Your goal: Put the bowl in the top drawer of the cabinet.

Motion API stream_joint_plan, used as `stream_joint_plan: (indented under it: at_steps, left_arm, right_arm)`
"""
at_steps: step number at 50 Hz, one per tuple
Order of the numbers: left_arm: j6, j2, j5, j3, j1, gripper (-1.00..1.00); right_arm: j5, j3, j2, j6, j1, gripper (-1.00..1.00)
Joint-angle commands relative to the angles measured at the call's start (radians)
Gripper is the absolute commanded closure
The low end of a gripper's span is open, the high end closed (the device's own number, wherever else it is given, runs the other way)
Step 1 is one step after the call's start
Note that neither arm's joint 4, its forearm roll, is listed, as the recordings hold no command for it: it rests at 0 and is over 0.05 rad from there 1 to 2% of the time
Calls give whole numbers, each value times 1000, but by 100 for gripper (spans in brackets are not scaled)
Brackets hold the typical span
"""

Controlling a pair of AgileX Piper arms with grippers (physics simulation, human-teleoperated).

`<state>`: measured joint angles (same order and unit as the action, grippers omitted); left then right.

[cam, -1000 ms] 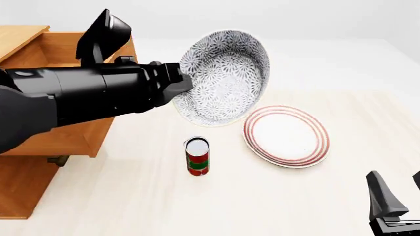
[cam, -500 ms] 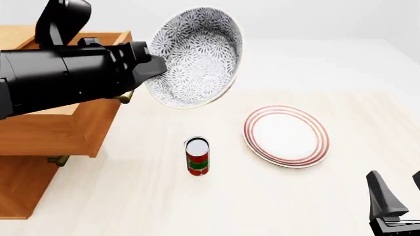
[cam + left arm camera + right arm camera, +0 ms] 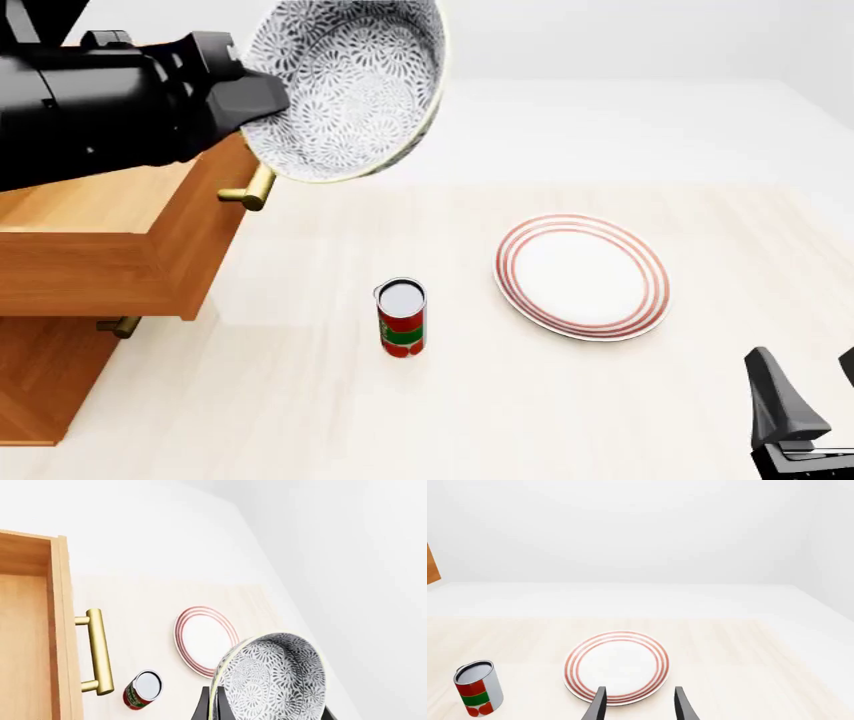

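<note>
Dark grey-blue floral pattern all over the bowl (image 3: 350, 85), held up in the air, tilted on edge with its hollow facing the camera in the front view. Gripped at the rim by the left tool (image 3: 217, 705), fingers closed either side of the bowl's wall in the left wrist view. Hanging just past the front corner of the top drawer (image 3: 114, 245), above that drawer's brass bar handle (image 3: 250, 190), not yet inside it. Pulled out from the light-brown wooden cabinet (image 3: 40, 385), the drawer, with a smaller brass handle (image 3: 118, 326) showing below it. Farther out from the drawer on the pale wooden tabletop (image 3: 534, 400): an upright red-and-green tin can (image 3: 402, 317), then a flat white plate with red rings (image 3: 582, 276), apart from each other. Low and well away from the drawer, beyond the plate, the right tool (image 3: 639, 705), fingers parted and holding nothing, pointed toward the plate's near rim.
</note>
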<state>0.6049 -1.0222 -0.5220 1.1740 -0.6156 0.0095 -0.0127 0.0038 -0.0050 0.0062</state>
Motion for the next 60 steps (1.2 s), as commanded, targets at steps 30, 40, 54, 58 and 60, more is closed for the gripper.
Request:
stream_joint_plan:
  at_steps: [30, 40, 54, 58, 60]
  left_arm:
    - [-22, 97, -111, 80, 155, 100]
    - [-19, 119, -124, 74, 202, 100]
    - [-17, 130, -115, 57, 263, 100]
    - [-16, 129, -112, 56, 278, 100]
    - [-15, 130, -113, 57, 287, 100]
  right_arm:
    - [0, 0, 0, 0, 0, -100]
    - [0, 0, 0, 0, 0, -100]
    - [0, 0, 0, 0, 0, -100]
    - [0, 0, 0, 0, 0, -100]
    - [0, 0, 0, 0, 0, -100]
